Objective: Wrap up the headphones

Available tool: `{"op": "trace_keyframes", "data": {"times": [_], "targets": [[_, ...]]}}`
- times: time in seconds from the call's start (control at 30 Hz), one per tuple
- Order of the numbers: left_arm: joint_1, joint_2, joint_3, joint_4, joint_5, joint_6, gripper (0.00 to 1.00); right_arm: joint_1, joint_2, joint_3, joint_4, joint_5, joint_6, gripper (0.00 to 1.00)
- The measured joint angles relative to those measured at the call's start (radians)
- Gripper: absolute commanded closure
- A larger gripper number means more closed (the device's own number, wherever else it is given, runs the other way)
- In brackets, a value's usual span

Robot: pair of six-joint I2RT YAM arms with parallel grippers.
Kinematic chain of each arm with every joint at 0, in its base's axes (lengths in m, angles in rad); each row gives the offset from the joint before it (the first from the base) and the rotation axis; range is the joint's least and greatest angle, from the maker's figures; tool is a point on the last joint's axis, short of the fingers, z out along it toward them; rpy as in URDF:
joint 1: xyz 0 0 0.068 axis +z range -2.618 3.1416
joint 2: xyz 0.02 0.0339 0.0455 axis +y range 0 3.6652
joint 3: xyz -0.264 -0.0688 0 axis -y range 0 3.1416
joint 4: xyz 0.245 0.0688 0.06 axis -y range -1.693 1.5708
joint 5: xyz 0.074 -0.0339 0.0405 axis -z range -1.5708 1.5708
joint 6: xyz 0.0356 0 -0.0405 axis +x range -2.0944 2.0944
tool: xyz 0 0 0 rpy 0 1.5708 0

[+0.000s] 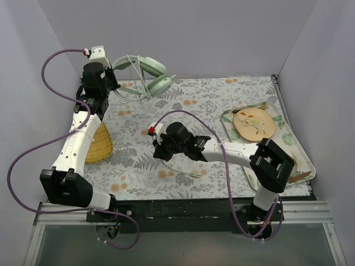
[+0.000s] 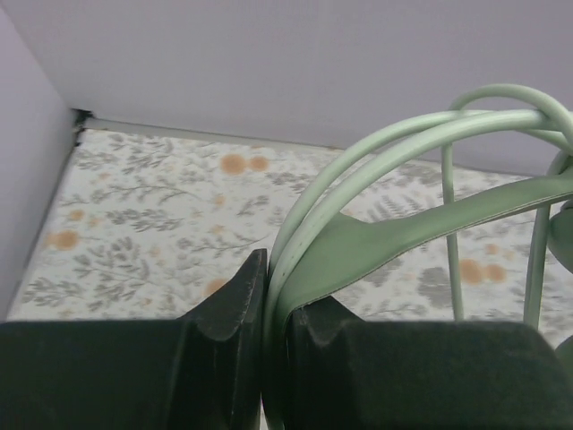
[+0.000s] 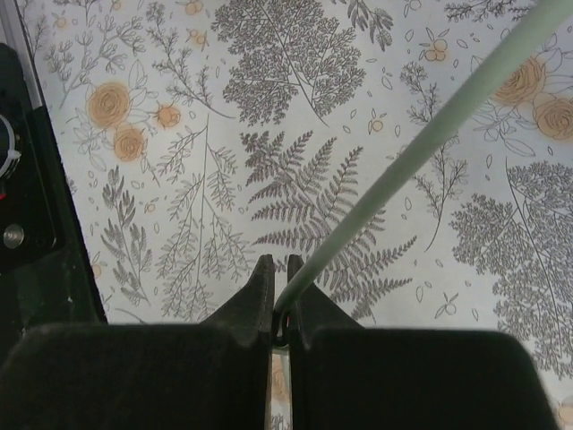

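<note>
The pale mint-green headphones (image 1: 154, 76) are held up at the back left, near the wall. My left gripper (image 1: 112, 79) is shut on their headband (image 2: 376, 237); in the left wrist view the jaws (image 2: 273, 279) pinch the band and the cable strands lying along it. Loops of the thin pale cable (image 2: 385, 148) arch over the band. My right gripper (image 1: 160, 152) is at mid-table, low over the cloth, shut on the cable (image 3: 421, 143). The cable runs up and to the right from the jaws (image 3: 280, 273). A loose stretch of cable (image 1: 186, 172) lies on the cloth near the front.
A woven yellow mat (image 1: 100, 143) lies by the left arm. A floral tray (image 1: 294, 152) holding a decorated plate (image 1: 254, 123) sits at the right. A floral cloth (image 1: 133, 138) covers the table. Grey walls close in on the back and sides.
</note>
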Motion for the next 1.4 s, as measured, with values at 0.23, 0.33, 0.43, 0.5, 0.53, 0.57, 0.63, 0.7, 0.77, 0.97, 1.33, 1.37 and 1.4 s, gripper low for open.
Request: {"op": "trace_keyframes", "data": {"times": [0.23,0.33,0.43,0.5,0.53,0.57,0.63,0.7,0.77,0.97,1.33,1.37,1.4], "targets": [[0.021,0.022,-0.095,0.063,-0.063,0.121,1.00,0.003,-0.119,-0.066,-0.127,0.126,-0.027,0.99],[0.026,0.016,-0.087,0.054,-0.014,0.110,1.00,-0.042,-0.134,-0.131,-0.113,0.172,-0.023,0.99],[0.035,0.010,-0.071,0.035,0.056,0.100,1.00,-0.116,-0.161,-0.208,-0.084,0.180,-0.002,0.99],[0.039,0.001,-0.060,0.010,0.111,0.093,1.00,-0.187,-0.192,-0.264,-0.056,0.173,0.018,0.99],[0.040,-0.004,-0.054,0.002,0.131,0.091,1.00,-0.230,-0.214,-0.291,-0.047,0.168,0.031,0.99],[0.041,-0.014,-0.042,-0.006,0.160,0.083,1.00,-0.268,-0.235,-0.315,-0.042,0.167,0.039,0.99],[0.046,-0.027,-0.029,-0.006,0.187,0.076,1.00,-0.354,-0.277,-0.357,-0.031,0.167,0.058,0.99],[0.052,-0.050,-0.021,-0.009,0.234,0.074,1.00,-0.407,-0.311,-0.376,-0.018,0.171,0.066,0.99],[0.052,-0.071,-0.021,-0.013,0.264,0.074,1.00,-0.436,-0.341,-0.382,-0.014,0.177,0.068,0.99],[0.065,-0.086,0.000,-0.043,0.364,0.027,1.00,-0.469,-0.370,-0.381,0.008,0.167,0.059,0.99],[0.096,-0.043,0.078,-0.074,0.536,-0.270,1.00,-0.282,-0.204,-0.254,0.007,0.132,0.045,0.99],[0.098,-0.043,0.078,-0.072,0.512,-0.284,1.00,-0.232,-0.182,-0.220,-0.005,0.141,0.038,0.99],[0.101,-0.043,0.078,-0.071,0.483,-0.295,1.00,-0.188,-0.162,-0.187,-0.016,0.149,0.028,0.99]]}}
